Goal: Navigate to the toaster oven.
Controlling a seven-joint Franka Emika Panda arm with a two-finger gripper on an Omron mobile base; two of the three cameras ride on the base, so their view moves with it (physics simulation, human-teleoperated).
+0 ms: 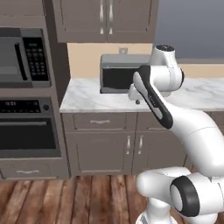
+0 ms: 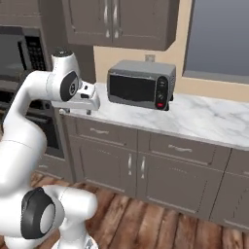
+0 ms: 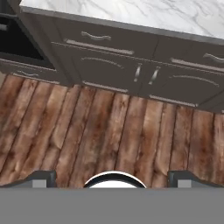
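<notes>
Ahead of the gripper (image 2: 88, 111) and beyond it, the marble counter (image 2: 204, 119) is running wide across both base views, sitting over grey base cabinets (image 2: 116, 165). Off to the gripper's left, the tall oven stack is standing: built-in microwave (image 1: 22, 57) above, wall oven (image 1: 28, 131) below. Under the gripper, the wood floor (image 3: 109, 131) is showing plank by plank in the hand view, with cabinet doors and drawer pulls lying further out.

The toaster oven (image 2: 141, 85) is sitting on the counter, back against the wall, well past the gripper and a little to its right. Its dark glass door is facing the room, red button at the right edge. In the left base view the arm is covering part of it.

The gripper is hanging over open floor, well short of the counter, carrying nothing; its finger tips (image 3: 41, 177) are sitting far apart, so the jaws are standing wide.

Judgement: the base still has a good way to drive forward. The risks from here are the wrist nudging the counter lip if the base is driving too far forward, or the base bumping the cabinets below.
</notes>
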